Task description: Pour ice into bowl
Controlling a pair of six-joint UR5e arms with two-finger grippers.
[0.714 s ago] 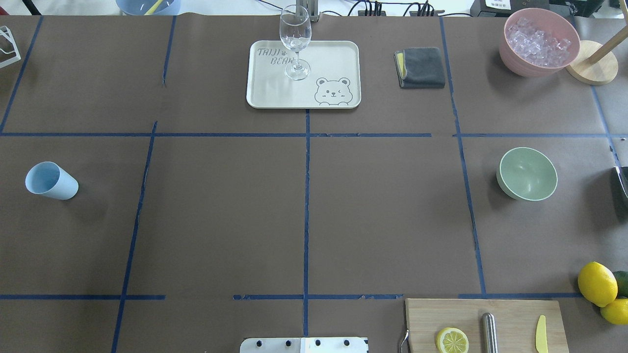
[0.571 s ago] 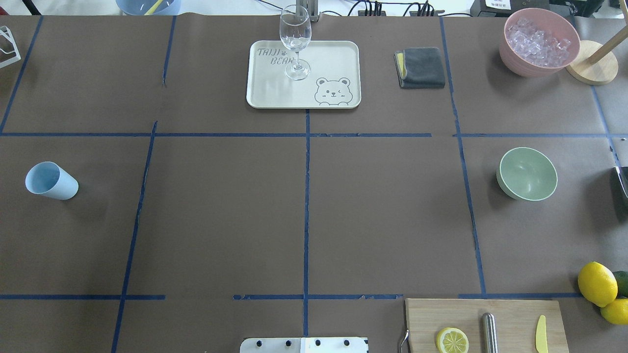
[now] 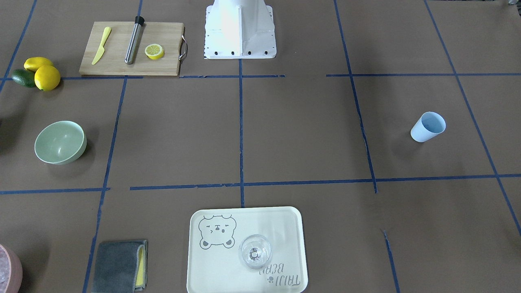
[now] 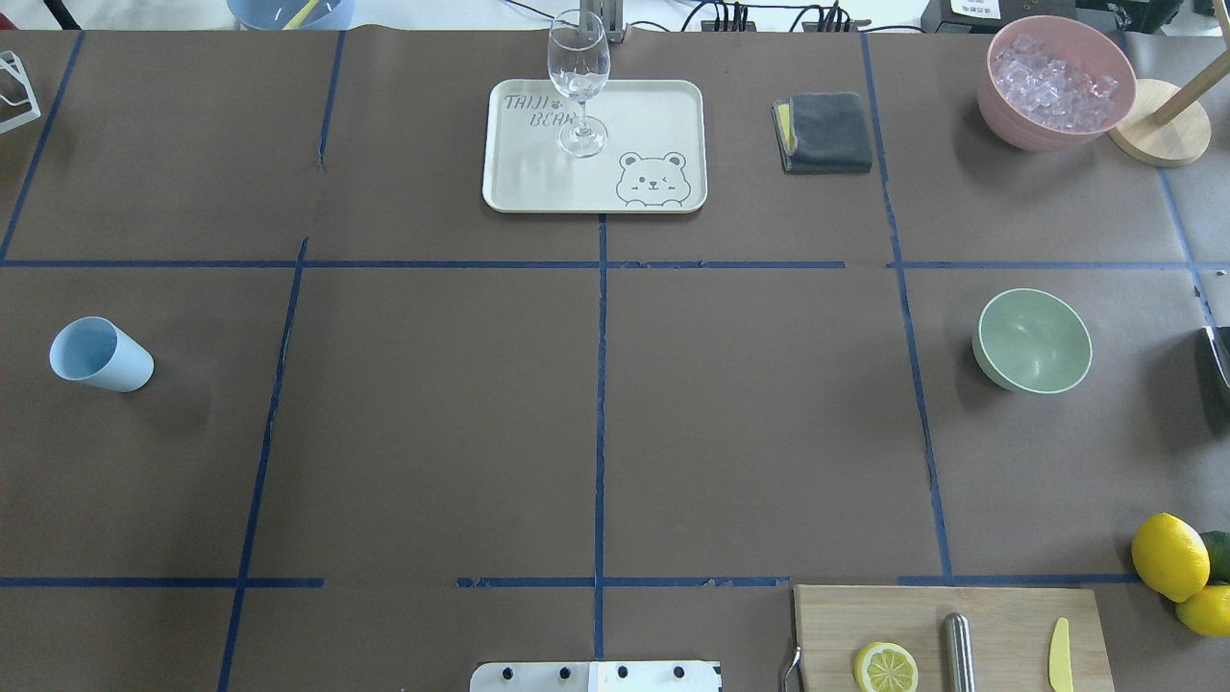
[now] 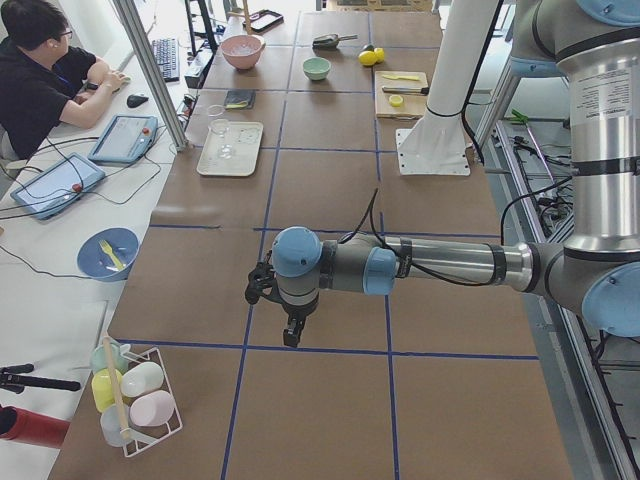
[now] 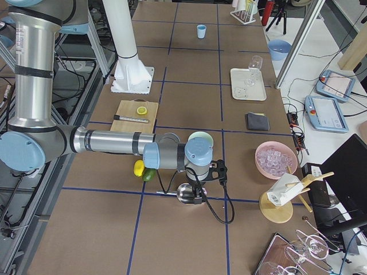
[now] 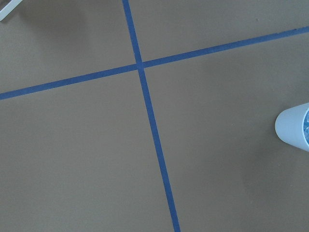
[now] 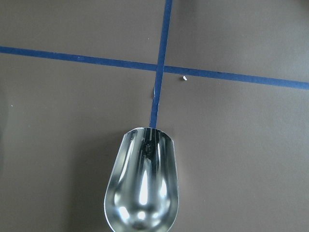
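Right gripper (image 6: 198,195) hangs well above the table to the right of everything else, at the end of the arm stretched flat across the near right corner. Its fingers show in no close view, so how far they are open cannot be told. A shiny steel scoop (image 8: 141,188) sticks out under the wrist camera, hollow side up and with nothing in it, its mouth just short of a crossing of blue tape lines. Left gripper (image 5: 290,335) points down over the left end of the table; its opening cannot be told either.

At the near edge, right of centre, lies a wooden cutting board (image 4: 1009,615) with a lemon half (image 4: 885,667), a steel rod (image 4: 958,654) and a yellow knife (image 4: 1059,654). Just right of it sit two lemons (image 4: 1169,556) and a green fruit (image 4: 1218,553).

Midway across, the mint-green bowl (image 4: 1033,341) stands upright on the right, with nothing inside. A light blue cup (image 4: 101,354) stands well apart on the left.

Along the far side are a cream tray (image 4: 596,192) bearing a wine glass (image 4: 578,82), then a folded grey cloth (image 4: 826,132). In the far right corner, the ice (image 4: 1054,82) is heaped in a pink container (image 4: 1009,120).
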